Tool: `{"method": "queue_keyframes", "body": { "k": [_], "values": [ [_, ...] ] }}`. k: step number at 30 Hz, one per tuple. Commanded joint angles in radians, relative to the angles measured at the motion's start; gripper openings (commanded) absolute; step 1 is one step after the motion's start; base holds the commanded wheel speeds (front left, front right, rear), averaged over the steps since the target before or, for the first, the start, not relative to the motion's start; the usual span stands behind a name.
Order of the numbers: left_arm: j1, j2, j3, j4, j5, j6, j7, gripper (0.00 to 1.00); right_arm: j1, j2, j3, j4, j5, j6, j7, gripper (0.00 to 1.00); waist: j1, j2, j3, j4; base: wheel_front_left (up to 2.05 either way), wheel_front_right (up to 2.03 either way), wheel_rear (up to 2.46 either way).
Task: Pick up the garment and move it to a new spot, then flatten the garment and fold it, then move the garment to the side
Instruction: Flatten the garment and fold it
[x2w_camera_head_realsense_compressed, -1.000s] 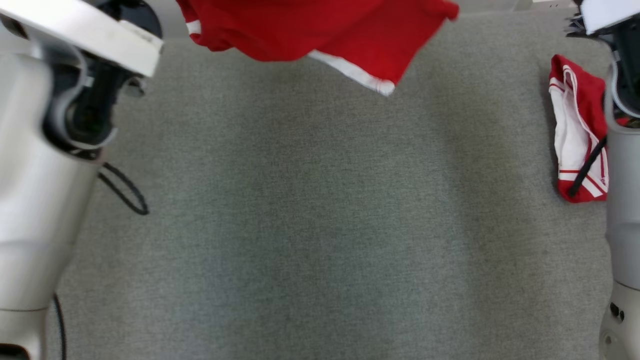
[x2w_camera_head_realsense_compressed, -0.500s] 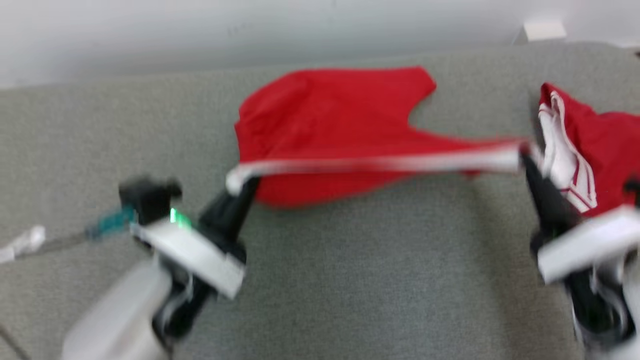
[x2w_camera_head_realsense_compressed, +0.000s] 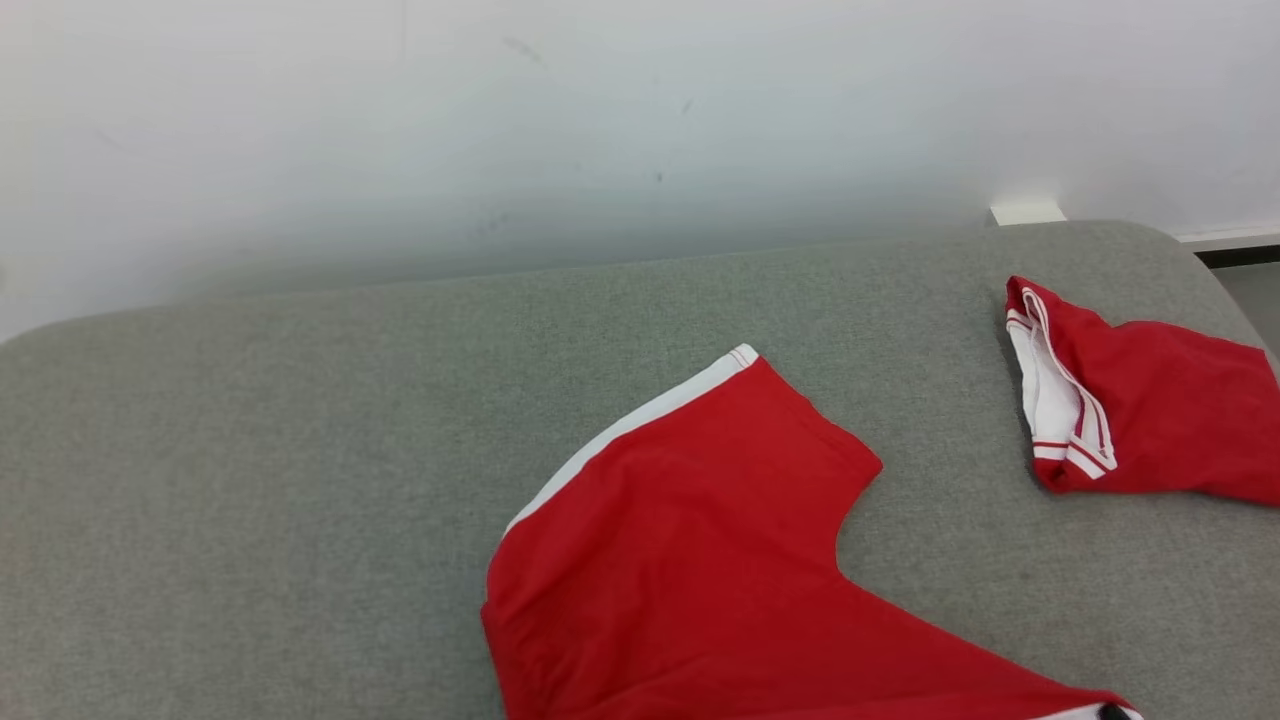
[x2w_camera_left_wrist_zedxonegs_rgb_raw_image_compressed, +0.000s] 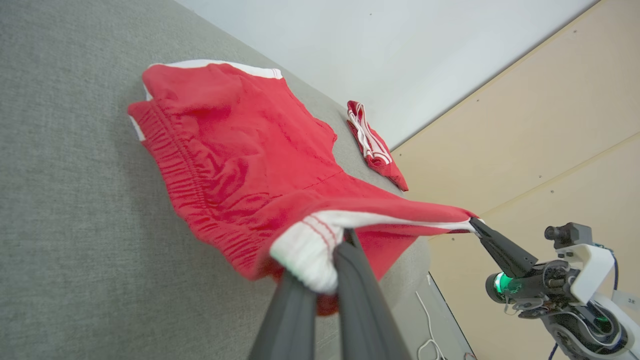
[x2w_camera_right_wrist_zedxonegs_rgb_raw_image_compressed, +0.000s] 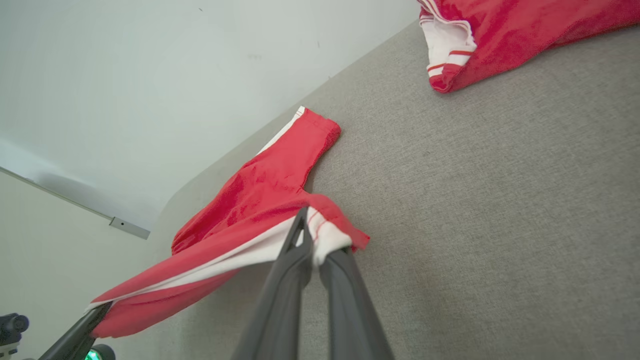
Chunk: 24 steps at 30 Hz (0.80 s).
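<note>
At our own fingertips, the left gripper (x2w_camera_left_wrist_zedxonegs_rgb_raw_image_compressed: 327, 257) is pressed together on a white-trimmed corner of the red shorts (x2w_camera_left_wrist_zedxonegs_rgb_raw_image_compressed: 235, 150), with cloth bunching over its dark fingers; the white band (x2w_camera_left_wrist_zedxonegs_rgb_raw_image_compressed: 390, 220) runs taut from there to the right gripper (x2w_camera_left_wrist_zedxonegs_rgb_raw_image_compressed: 474, 224), whose jaws are closed to a point on the opposite corner; so we hold one edge lifted between both arms, while the body of the shorts lies beyond on the grey cushion (x2w_camera_head_realsense_compressed: 250, 450), near its middle, one leg reaching toward the back edge. We judge the fabric light, thin and limp; it sags wherever we do not tension it, and it shows little slipperiness against the coarse cushion, so dragging it should smooth it rather than let it slide freely. The elastic waistband (x2w_camera_left_wrist_zedxonegs_rgb_raw_image_compressed: 170, 145) is ruched and will likely keep gathering; corners and hemmed edges look like the soundest places to grip, since the doubled trim gives the fingers something firm. Further off, well apart to our right, a second red-and-white garment (x2w_camera_head_realsense_compressed: 1120, 410) sits folded near the cushion's corner; behind everything stands the pale wall (x2w_camera_head_realsense_compressed: 600, 120).
</note>
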Motion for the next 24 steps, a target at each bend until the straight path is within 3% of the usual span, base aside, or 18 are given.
{"method": "queue_keyframes", "body": {
  "k": [1, 5, 10, 21, 24],
  "values": [
    [0.024, 0.019, 0.02, -0.028, -0.022, 0.013, -0.004, 0.0, 0.033, -0.005, -0.028, -0.035, 0.01, -0.003, 0.012, 0.0, 0.0006, 0.0, 0.003, 0.008, 0.0, 0.0, 0.0],
    [0.048, 0.017, 0.042, -0.076, -0.067, 0.016, 0.004, 0.0, 0.027, -0.007, -0.064, -0.067, -0.011, -0.003, 0.064, 0.0, 0.0006, 0.0, 0.025, 0.025, 0.0, 0.0, 0.0],
    [-0.045, -0.004, 0.06, -0.067, -0.118, -0.002, 0.051, 0.0, -0.152, -0.012, -0.06, -0.028, -0.063, -0.003, 0.155, 0.0, 0.0006, 0.0, 0.092, 0.071, 0.0, 0.0, 0.0],
    [-0.361, -0.14, 0.111, 0.037, -0.259, 0.027, 0.175, 0.0, -0.698, 0.029, 0.0, 0.234, -0.206, -0.003, 0.38, 0.0, 0.0006, 0.0, 0.263, 0.198, 0.0, 0.0, 0.0],
    [-0.452, -0.171, 0.12, 0.11, -0.238, 0.051, 0.178, 0.0, -0.813, 0.044, 0.019, 0.31, -0.249, -0.003, 0.416, 0.0, 0.0006, 0.0, 0.308, 0.225, 0.0, 0.0, 0.0]
  ]
}}
